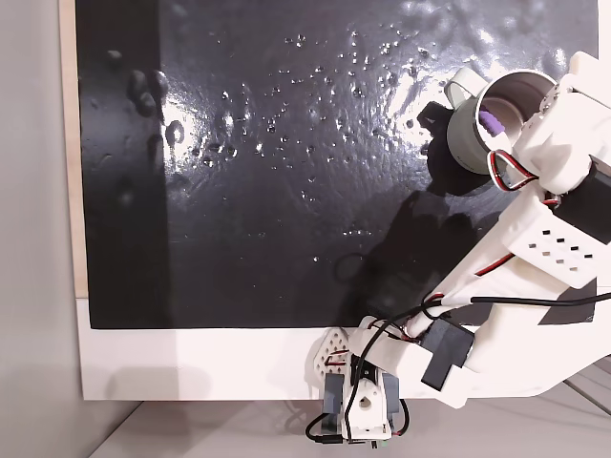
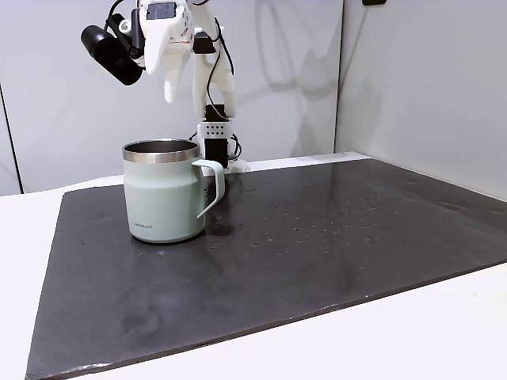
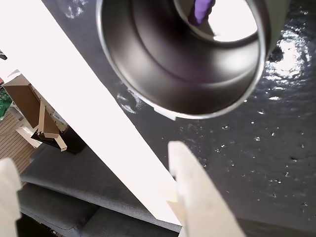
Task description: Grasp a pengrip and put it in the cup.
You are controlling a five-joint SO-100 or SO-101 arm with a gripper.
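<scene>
Your gripper [image 3: 94, 197] hangs empty at the bottom of the wrist view, jaws partly open. The pengrip [image 3: 201, 11] already lies inside the cup [image 3: 148, 64], at the top of that frame, on the shiny floor. From here, I judge you should lift straight up, clear of the rim, and avoid nudging the handle. Count: one cup [image 2: 164, 194] upper right, one pengrip [image 1: 492, 123] upper right, one gripper.

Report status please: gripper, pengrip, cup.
White two-finger gripper open, empty, above cup. Small purple ribbed pengrip inside pale grey-green steel-lined mug. Nothing obstructing.
</scene>
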